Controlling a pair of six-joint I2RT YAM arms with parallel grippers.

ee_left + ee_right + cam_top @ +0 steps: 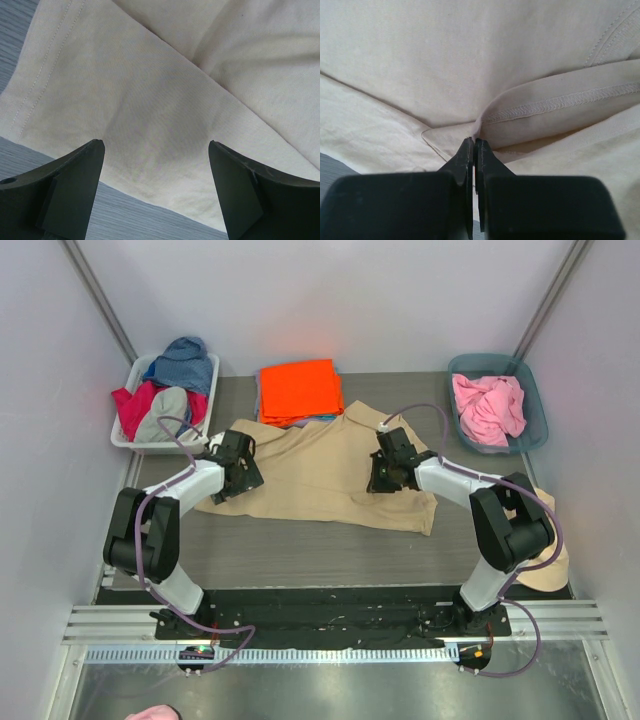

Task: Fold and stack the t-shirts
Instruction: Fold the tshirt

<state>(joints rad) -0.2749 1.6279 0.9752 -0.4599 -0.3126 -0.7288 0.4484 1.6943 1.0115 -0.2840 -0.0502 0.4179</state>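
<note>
Folding is beginning: right claw is pinching the tan t-shirt; left claw is gaping (holding nothing), likely needing its own grip next.

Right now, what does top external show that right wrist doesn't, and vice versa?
Top external only: the left gripper over the tan shirt, a folded orange shirt on the far stack, a white bin of mixed clothes at far left, and a teal bin holding a pink shirt at far right.
Right wrist only: the right gripper shut, pinching a stitched hem fold of the cloth.
Both: the tan shirt, with the right gripper down on it.
</note>
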